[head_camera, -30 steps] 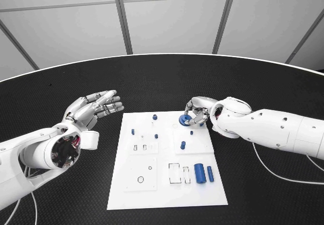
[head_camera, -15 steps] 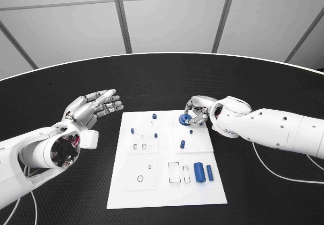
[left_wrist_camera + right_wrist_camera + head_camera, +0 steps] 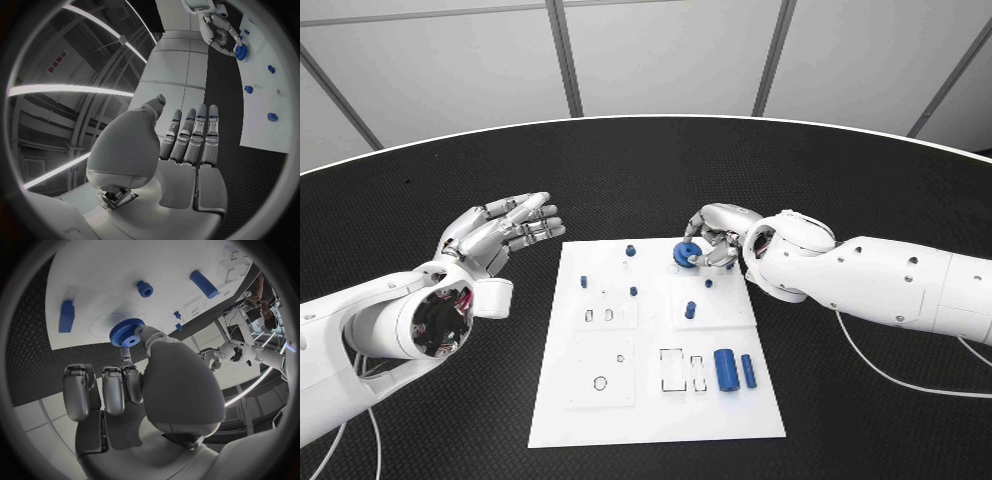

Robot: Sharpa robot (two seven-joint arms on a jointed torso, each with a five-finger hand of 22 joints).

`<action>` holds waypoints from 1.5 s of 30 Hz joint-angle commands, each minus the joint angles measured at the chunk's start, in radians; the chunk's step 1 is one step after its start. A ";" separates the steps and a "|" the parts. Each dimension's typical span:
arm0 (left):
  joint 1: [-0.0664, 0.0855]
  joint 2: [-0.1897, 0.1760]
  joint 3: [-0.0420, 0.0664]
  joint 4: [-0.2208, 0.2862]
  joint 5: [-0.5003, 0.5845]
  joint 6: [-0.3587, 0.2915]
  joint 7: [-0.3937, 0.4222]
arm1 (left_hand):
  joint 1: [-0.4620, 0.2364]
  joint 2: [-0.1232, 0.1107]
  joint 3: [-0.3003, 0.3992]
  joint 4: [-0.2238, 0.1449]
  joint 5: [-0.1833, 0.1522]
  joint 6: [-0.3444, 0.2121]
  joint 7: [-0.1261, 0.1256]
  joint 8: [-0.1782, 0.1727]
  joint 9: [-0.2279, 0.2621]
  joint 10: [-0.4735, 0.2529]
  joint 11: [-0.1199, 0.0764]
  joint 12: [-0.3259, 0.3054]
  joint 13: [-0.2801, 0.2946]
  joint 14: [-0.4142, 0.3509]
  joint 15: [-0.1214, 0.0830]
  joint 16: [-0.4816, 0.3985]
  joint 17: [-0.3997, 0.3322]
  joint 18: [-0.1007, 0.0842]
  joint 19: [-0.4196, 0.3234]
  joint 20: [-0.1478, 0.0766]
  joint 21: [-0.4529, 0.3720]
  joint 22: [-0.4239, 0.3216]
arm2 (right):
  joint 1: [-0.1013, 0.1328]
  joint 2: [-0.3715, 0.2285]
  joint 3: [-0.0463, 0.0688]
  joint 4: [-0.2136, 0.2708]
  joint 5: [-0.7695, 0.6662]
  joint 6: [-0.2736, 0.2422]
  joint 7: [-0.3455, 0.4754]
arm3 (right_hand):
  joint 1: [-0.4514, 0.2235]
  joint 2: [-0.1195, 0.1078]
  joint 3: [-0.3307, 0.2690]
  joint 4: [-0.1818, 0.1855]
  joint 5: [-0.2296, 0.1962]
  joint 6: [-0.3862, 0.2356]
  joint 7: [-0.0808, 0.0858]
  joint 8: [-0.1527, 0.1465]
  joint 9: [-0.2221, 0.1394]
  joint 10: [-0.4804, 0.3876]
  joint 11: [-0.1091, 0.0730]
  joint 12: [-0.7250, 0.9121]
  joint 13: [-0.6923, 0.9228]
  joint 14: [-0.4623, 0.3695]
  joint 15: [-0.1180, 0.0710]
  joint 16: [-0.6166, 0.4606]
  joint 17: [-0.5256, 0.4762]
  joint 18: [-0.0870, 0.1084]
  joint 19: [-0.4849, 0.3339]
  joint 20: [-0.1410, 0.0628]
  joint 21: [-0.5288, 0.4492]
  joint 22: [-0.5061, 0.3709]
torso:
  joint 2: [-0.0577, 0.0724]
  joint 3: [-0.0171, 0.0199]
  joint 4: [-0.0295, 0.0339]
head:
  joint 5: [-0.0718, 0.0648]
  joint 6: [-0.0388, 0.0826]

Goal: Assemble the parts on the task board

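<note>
Left hand (image 3: 502,232) raised, fingers spread; right hand (image 3: 714,236) pinching, fingers curled.

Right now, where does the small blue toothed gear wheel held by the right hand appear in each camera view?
Head view: the blue toothed gear wheel sits in the right hand, at the white task board's far right corner.
Left wrist view: gear near the circle's upper right rim.
Right wrist view: gear centre, at the thumb tip.
Shared landmark: the white task board.
</note>
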 commanded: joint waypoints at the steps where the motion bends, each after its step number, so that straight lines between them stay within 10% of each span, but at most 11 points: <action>1: 0.000 0.002 0.000 -0.002 0.000 0.001 0.000 | 0.007 0.005 0.006 0.001 0.003 0.001 0.075 -0.006 -0.001 -0.002 0.003 -0.004 -0.001 -0.004 -0.002 -0.005 0.001 0.018 0.006 0.001 0.001 -0.001 | 0.001 0.001 0.001 0.029 -0.043 -0.011 -0.001 | -0.011 0.006 0.005 -0.001 0.002 0.053 -0.019 0.002 0.014 0.083 -0.008 0.003 0.237 0.106 -0.007 0.002 0.264 -0.020 0.104 -0.009 0.004 0.263 | -0.002 -0.0015 -0.0009 | 0.004 0.000; 9: 0.000 0.009 0.000 -0.011 0.000 0.004 -0.002 | 0.007 0.005 0.006 0.001 0.003 0.001 0.075 -0.006 -0.001 -0.002 0.003 -0.004 -0.001 -0.004 -0.002 -0.005 0.001 0.018 0.006 0.001 0.001 -0.001 | 0.006 0.062 0.003 0.056 -0.137 -0.037 -0.007 | -0.011 0.006 0.010 -0.004 0.002 0.054 -0.019 0.002 0.015 0.084 -0.008 0.004 0.238 0.106 -0.007 0.002 0.264 -0.020 0.104 -0.009 0.004 0.263 | -0.003 -0.0036 0.0026 | 0.008 0.003; 23: 0.000 0.014 0.000 -0.013 0.000 0.005 -0.006 | 0.007 0.004 0.008 0.000 0.003 0.000 0.075 -0.007 -0.001 -0.002 0.003 -0.005 -0.001 -0.004 -0.002 -0.006 0.001 0.018 0.006 0.001 0.000 -0.002 | 0.008 0.222 0.004 -0.049 -0.247 -0.049 -0.004 | -0.012 0.006 0.020 -0.009 0.006 0.055 -0.019 0.002 0.016 0.083 -0.008 0.003 0.237 0.106 -0.008 0.002 0.264 -0.020 0.104 -0.010 0.004 0.263 | 0.003 -0.0055 0.0045 | 0.013 0.008; 45: 0.000 0.011 0.000 -0.010 0.000 0.006 -0.007 | 0.007 0.004 0.008 0.000 0.003 0.000 0.075 -0.007 -0.001 -0.002 0.003 -0.005 -0.001 -0.004 -0.002 -0.006 0.001 0.018 0.006 0.001 0.000 -0.002 | 0.007 0.283 0.001 -0.111 -0.252 0.032 -0.007 | -0.020 0.003 0.031 -0.015 -0.001 0.052 -0.017 -0.002 0.017 0.083 -0.007 0.003 0.237 0.106 -0.007 0.002 0.264 -0.020 0.104 -0.010 0.004 0.263 | 0.003 -0.0030 0.0041 | 0.022 -0.002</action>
